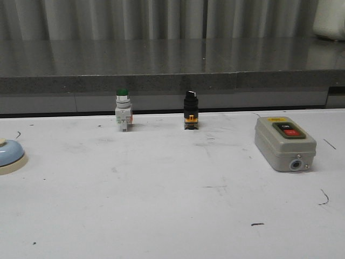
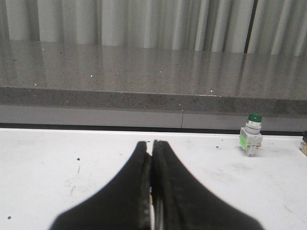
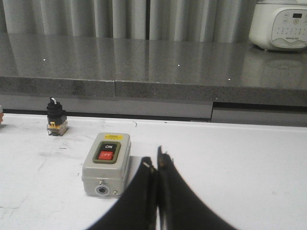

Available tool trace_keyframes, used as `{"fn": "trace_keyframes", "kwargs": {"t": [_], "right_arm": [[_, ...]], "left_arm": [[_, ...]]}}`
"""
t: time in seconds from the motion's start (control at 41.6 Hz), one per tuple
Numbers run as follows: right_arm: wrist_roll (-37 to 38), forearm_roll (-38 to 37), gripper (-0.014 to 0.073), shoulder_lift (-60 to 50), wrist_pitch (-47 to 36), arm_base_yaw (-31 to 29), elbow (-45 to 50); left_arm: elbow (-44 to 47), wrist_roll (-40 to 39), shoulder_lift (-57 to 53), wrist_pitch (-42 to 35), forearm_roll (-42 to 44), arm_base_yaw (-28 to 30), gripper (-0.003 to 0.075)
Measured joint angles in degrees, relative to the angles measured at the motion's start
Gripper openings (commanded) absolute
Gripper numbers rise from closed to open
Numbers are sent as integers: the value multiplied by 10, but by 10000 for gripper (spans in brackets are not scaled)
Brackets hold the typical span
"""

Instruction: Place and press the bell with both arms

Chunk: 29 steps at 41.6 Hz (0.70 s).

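The light-blue bell point(image 1: 9, 155) with its cream base sits at the far left edge of the white table in the front view, partly cut off by the frame. It does not show in either wrist view. My left gripper point(image 2: 152, 143) is shut and empty over bare table, with the green-capped push button off to its side. My right gripper point(image 3: 156, 163) is shut and empty, just beside the grey switch box. Neither arm shows in the front view.
A green-capped push button point(image 1: 123, 109) and a black selector switch point(image 1: 190, 110) stand at the table's back. The grey switch box point(image 1: 284, 142) with ON and OFF buttons lies at the right. A raised grey counter point(image 1: 161, 65) runs behind the table.
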Motion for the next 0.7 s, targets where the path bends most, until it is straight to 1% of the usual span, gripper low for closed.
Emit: {"fn": "trace_keyframes", "kwargs": {"t": [0.698], "right_arm": [[0,0,-59,0,-8,0,0]], "left_arm": [[0,0,0,-1,0,0,-20]]}}
